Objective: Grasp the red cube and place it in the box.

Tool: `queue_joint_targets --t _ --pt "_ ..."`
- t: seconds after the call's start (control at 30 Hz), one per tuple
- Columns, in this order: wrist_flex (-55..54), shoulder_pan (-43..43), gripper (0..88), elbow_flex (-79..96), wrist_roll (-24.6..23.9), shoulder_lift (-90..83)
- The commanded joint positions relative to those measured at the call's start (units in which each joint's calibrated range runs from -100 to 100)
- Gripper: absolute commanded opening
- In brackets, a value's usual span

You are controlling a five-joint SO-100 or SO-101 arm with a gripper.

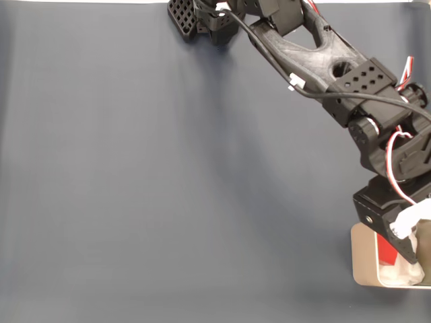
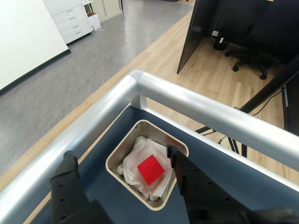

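The beige box (image 2: pixel 117 150) sits in the table's corner with white padding inside, and the red cube (image 2: pixel 150 169) lies on that padding, touching neither finger. My gripper (image 2: pixel 120 153) hangs above the box, open, with its black fingers (image 2: pixel 67 179) spread wide on either side of it. In the fixed view the box (image 1: pixel 358 259) is at the bottom right edge, partly hidden by the gripper (image 1: pixel 403 250). A sliver of the red cube (image 1: pixel 386 256) shows beside the black jaw.
A dark blue-grey mat (image 1: pixel 168 175) covers the table. The arm (image 1: pixel 316 50) reaches from its base at the top centre down to the right. A silver rail (image 2: pixel 201 109) borders the table just past the box, with floor, a desk and an office chair beyond.
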Motion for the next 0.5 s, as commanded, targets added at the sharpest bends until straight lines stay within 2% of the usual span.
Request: queue_joint_targets --t 0.0,0.1,0.17,0.47 --pt "0.15 0.16 43.1 -3.12 0.10 -1.51" --pt "-0.34 0.44 41.1 -3.12 0.29 -1.94" --pt "-0.92 0.80 36.7 -2.76 0.29 -2.38" --pt "-1.90 3.85 2.6 2.81 0.05 -8.79"
